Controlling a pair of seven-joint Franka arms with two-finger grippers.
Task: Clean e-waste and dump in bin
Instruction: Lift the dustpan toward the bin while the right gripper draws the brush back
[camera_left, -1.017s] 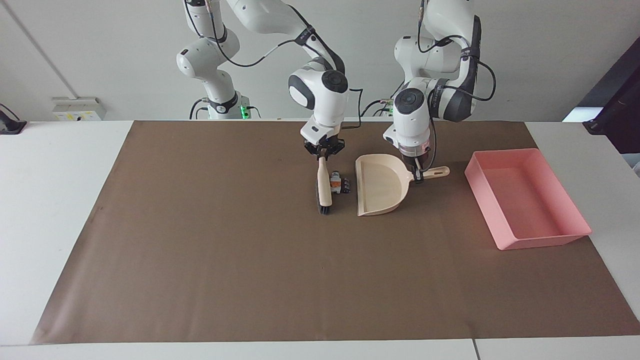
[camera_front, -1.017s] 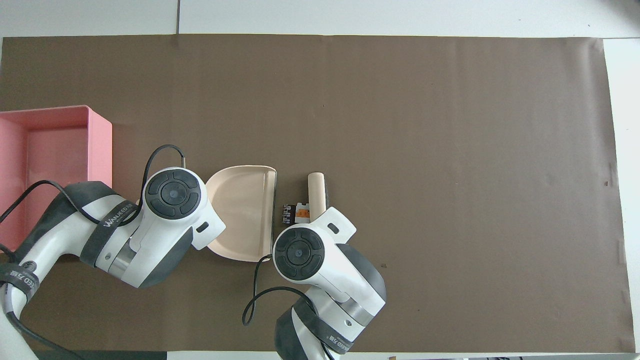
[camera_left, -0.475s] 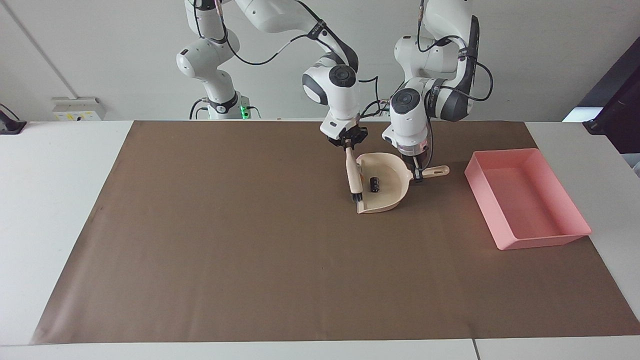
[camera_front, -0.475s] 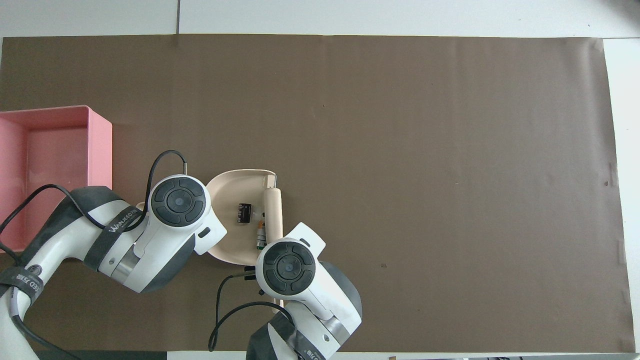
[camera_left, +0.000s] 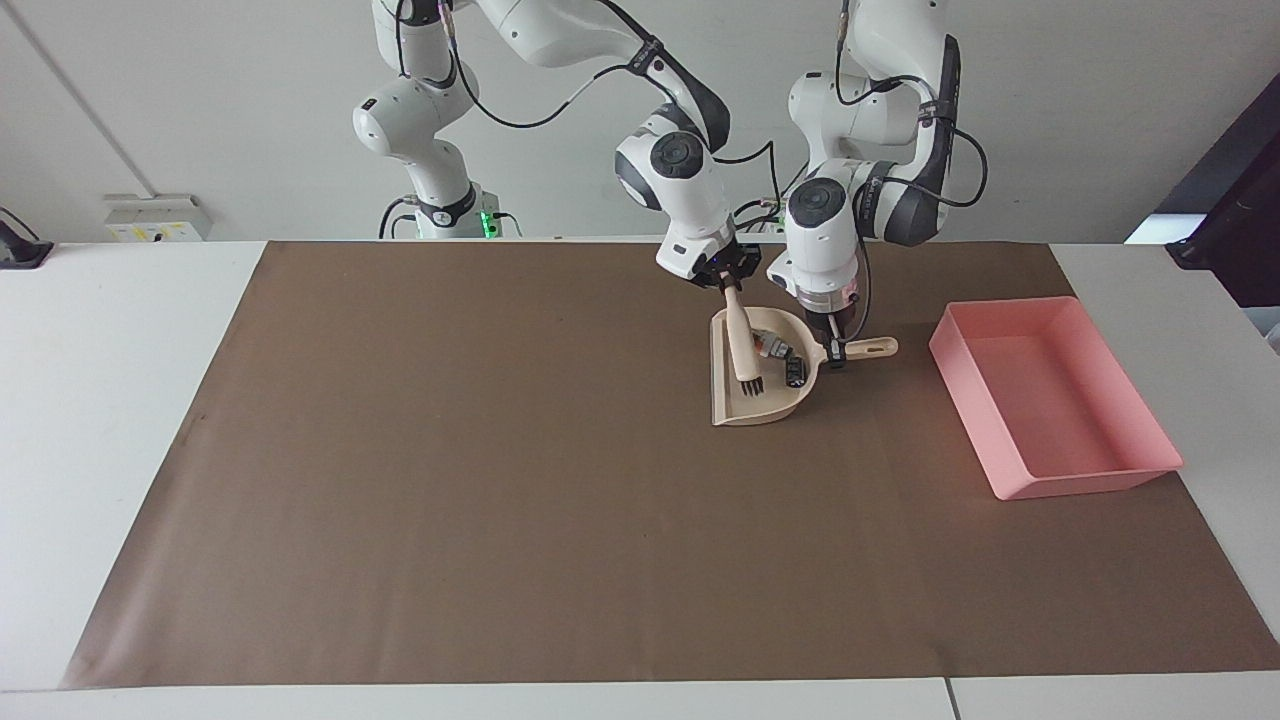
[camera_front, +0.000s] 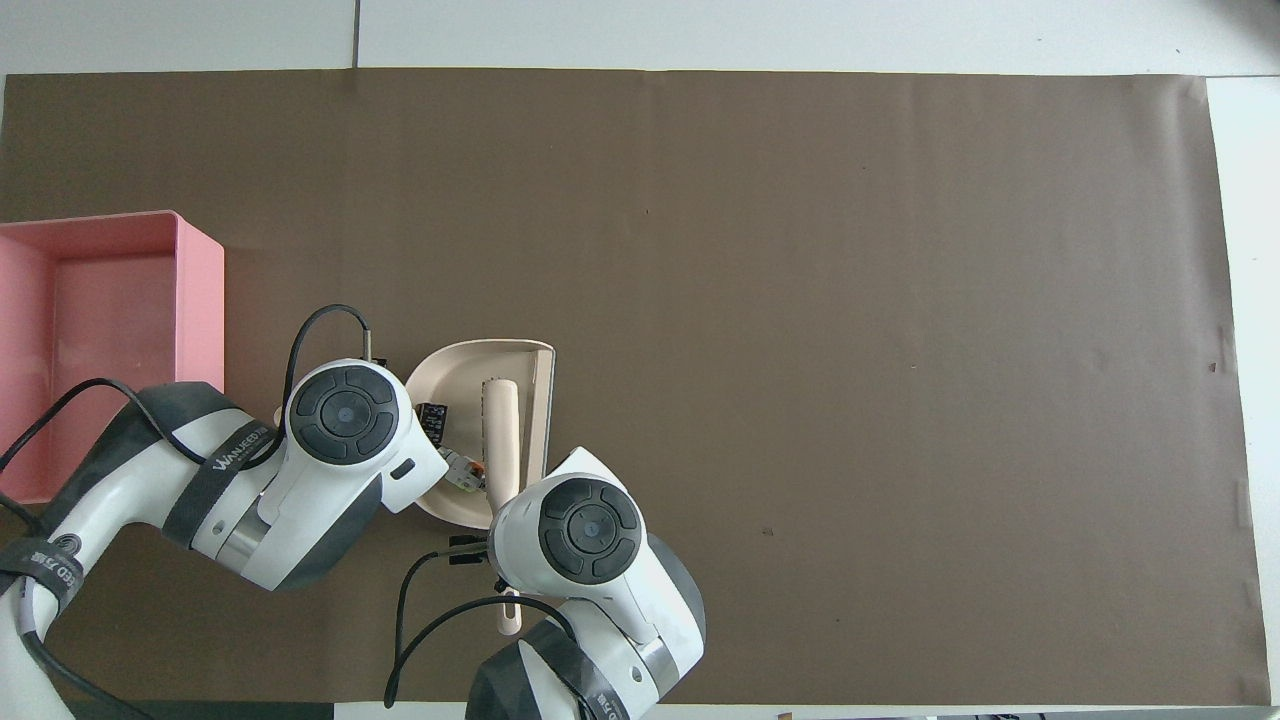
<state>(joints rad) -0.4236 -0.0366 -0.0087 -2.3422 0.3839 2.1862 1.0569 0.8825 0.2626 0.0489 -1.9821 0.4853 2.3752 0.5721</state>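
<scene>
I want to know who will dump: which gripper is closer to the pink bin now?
Left. The left gripper grips the dustpan handle, beside the pink bin. The right gripper holds the brush over the dustpan, toward the right arm's end.

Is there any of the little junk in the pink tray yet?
No. The pink tray shows only its bare floor, and the small pieces lie in the beige dustpan.

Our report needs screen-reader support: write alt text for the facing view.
The right claw holds a small brush inside a beige dustpan containing e-waste, while the left claw grips the pan's handle. A pink bin sits on the brown mat.
</scene>
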